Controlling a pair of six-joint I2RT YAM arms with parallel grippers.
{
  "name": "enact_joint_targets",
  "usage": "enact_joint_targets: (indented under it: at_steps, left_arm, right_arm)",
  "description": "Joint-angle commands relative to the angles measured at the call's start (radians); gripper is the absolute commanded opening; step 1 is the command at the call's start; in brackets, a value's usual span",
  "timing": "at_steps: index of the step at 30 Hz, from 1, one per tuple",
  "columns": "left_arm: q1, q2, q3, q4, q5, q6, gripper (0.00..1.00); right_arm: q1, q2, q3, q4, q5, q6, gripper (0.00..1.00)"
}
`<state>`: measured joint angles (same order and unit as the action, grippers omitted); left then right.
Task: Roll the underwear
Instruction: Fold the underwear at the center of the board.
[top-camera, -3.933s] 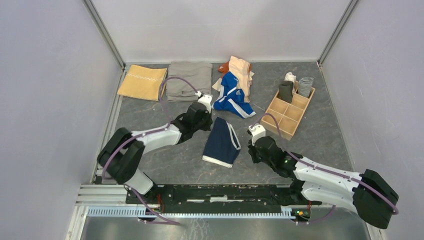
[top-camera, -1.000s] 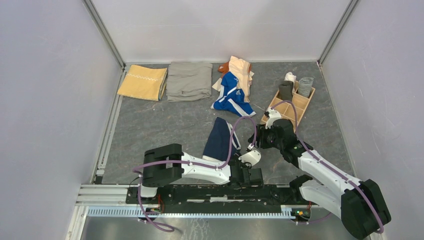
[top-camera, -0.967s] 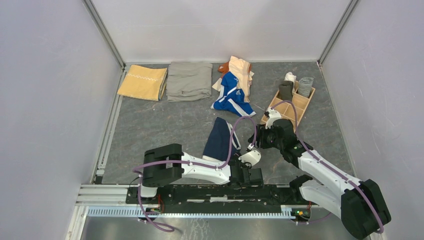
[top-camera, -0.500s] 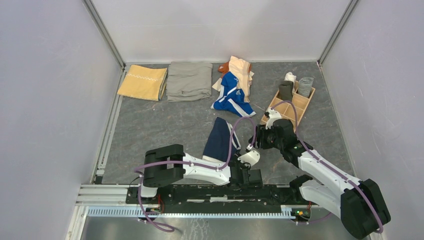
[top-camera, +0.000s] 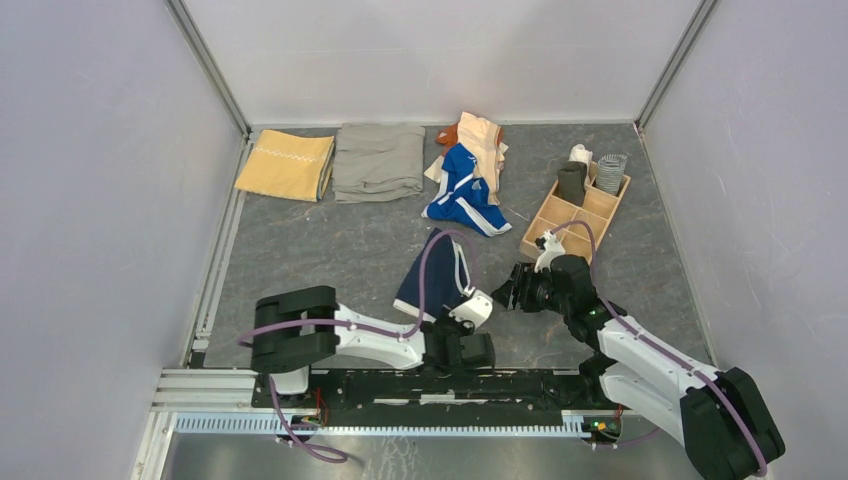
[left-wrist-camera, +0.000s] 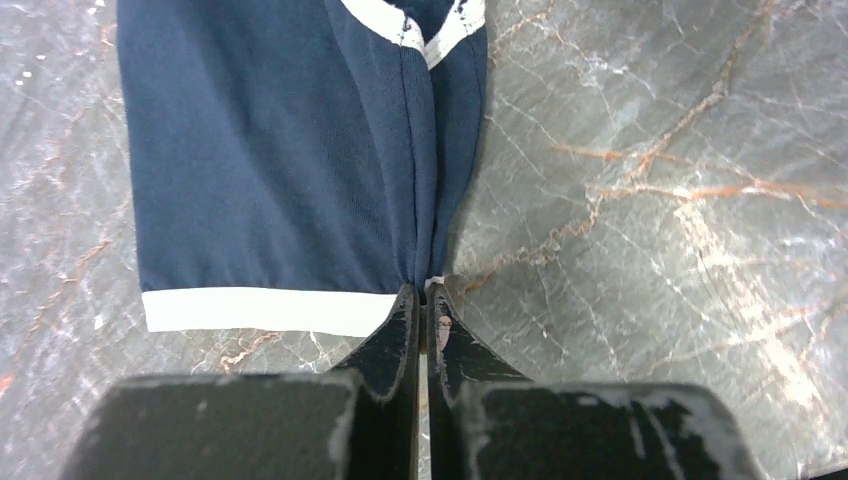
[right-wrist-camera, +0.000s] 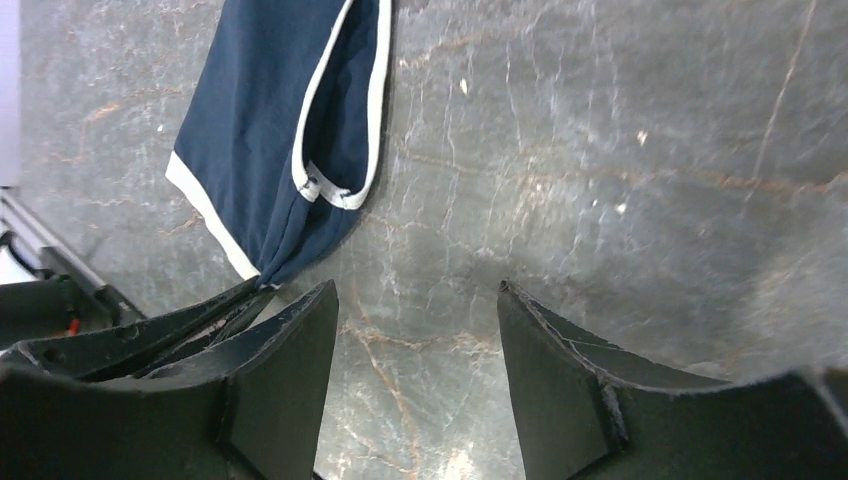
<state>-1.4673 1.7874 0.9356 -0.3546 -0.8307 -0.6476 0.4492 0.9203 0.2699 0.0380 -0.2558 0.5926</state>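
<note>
We find the navy briefs (top-camera: 432, 280), white-trimmed, lying on the table (top-camera: 330, 250) near its middle. The left gripper (left-wrist-camera: 422, 300) is clamped tight on the white-hemmed corner at the garment's 5 o'clock. The right gripper (right-wrist-camera: 415, 290) stands at the garment's 3 o'clock, jaws spread wide above the table, holding nothing. The bright blue piece (top-camera: 462, 190) and peach piece (top-camera: 482, 140) lie heaped at 12 o'clock, apart from the navy pair.
</note>
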Motion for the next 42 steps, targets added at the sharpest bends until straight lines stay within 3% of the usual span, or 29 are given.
enact_joint_targets:
  at_steps: [1, 8, 17, 26, 42]
  left_arm:
    - [0.004, -0.088, -0.125, 0.207, 0.184, 0.058, 0.02]
    - [0.0, -0.099, -0.155, 0.275, 0.249, 0.082, 0.02]
    - [-0.007, -0.089, -0.151, 0.289, 0.27, 0.097, 0.02]
    - [-0.01, -0.067, -0.15, 0.299, 0.299, 0.107, 0.02]
    - [-0.019, -0.066, -0.155, 0.296, 0.315, 0.118, 0.02]
  right_arm:
    - [-0.005, -0.024, -0.057, 0.181, -0.084, 0.179, 0.65]
    - [0.009, -0.019, -0.089, 0.257, -0.151, 0.269, 0.73]
    - [0.084, 0.136, -0.04, 0.27, -0.091, 0.246, 0.78]
    - [0.139, 0.285, -0.001, 0.307, -0.109, 0.208, 0.66]
    - [0.147, 0.28, 0.008, 0.203, 0.098, 0.145, 0.65]
